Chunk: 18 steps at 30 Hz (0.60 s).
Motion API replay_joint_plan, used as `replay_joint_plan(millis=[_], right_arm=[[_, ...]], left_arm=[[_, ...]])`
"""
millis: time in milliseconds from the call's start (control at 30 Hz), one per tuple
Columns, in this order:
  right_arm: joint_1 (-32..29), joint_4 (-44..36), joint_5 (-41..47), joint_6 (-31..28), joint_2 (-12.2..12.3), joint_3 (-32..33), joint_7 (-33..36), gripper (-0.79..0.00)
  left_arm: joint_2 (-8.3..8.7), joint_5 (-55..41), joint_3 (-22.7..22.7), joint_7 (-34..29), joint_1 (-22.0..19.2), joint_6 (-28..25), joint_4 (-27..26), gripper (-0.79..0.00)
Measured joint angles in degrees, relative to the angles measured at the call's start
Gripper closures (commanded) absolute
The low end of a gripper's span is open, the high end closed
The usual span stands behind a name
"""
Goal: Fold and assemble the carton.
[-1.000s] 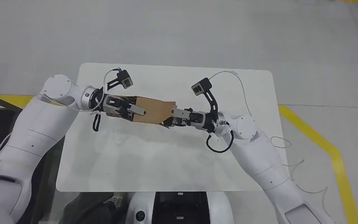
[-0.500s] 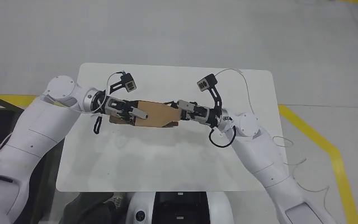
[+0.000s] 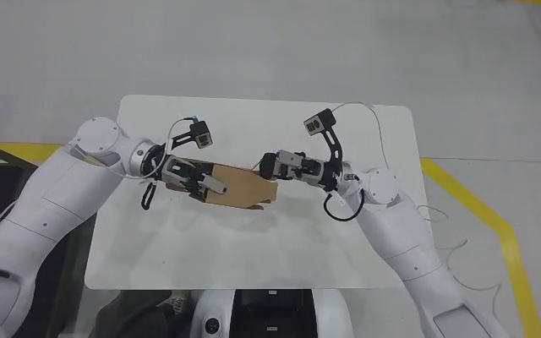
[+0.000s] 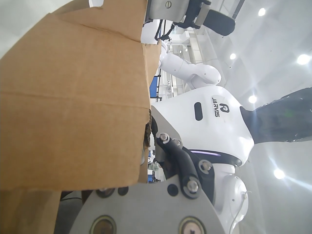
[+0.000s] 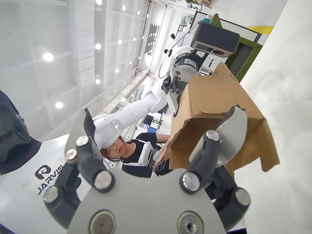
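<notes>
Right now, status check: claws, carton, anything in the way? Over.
Left claw shut on carton. Right claw open, one finger by the carton's open end. Flaps not yet folded. No obstruction seen.

counts | carton (image 3: 241, 188): 1, centre of frame | table (image 3: 254, 245): 1, mid-frame | grippers: 2, left gripper (image 3: 203, 180) left of centre, right gripper (image 3: 269, 164) right of centre | arms: 2, left arm (image 3: 46, 207) lower left, right arm (image 3: 406, 253) lower right
</notes>
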Motion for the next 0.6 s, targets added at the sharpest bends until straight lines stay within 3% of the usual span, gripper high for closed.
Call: replay_joint_plan(millis=[600], right_arm=[[3.7,2.9,2.7,-1.1,-0.8,-3.2,6.7,-0.785]], left_arm=[[2.30,-2.0,8.0,0.0,-5.0,-1.6,-2.4,0.000]])
